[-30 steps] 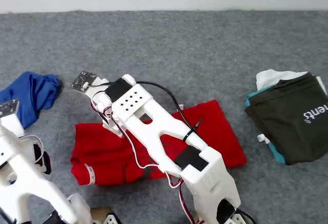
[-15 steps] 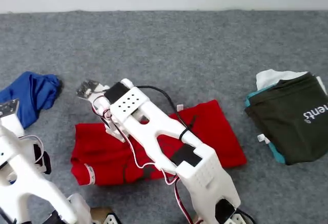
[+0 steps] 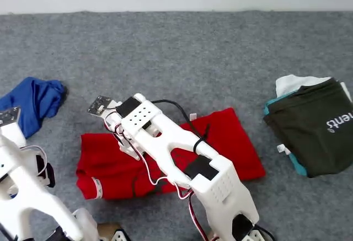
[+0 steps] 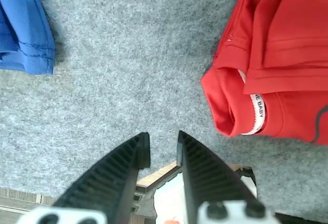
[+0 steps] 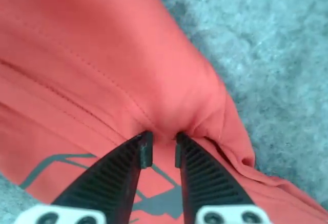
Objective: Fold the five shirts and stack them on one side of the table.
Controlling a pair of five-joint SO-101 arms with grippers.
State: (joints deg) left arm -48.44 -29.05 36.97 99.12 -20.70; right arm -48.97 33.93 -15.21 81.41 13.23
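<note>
Shirts, counted from the left edge of the table [image 3: 193,53] to the right: one blue shirt [image 3: 33,102], one red shirt [image 3: 231,142], and one stack of three visible layers, five shirts in all. The stack consists of a white shirt [image 3: 295,82] at the bottom, a teal shirt [image 3: 297,166] in the middle and a dark shirt [image 3: 311,128] on top. There are two arms, each with one gripper.

The left arm [image 3: 22,191] stands at the front left corner. The left gripper [image 4: 163,144] hangs over bare grey table between the blue shirt [image 4: 20,24] and the red shirt [image 4: 287,55]. Its fingers are drawn to a narrow slit, holding and touching nothing. The right arm [image 3: 176,147] reaches from the front edge across the red shirt towards that shirt's rear left corner. The right gripper [image 5: 161,144] is nearly closed and presses on the red shirt [image 5: 102,55] without pinching it, and creases in the cloth converge on the gap between the fingers.

The blue shirt lies crumpled in a loose heap at the left edge. The red shirt lies near the front edge at the middle, partly folded into a wide band with doubled layers at its left end. A white neck label [image 4: 254,119] shows in the collar opening, and a grey print [image 5: 154,203] marks the cloth near the right gripper. The stack sits at the right edge. Its dark shirt is folded square and bears pale lettering, and the teal and white shirts show as margins around it.
</note>
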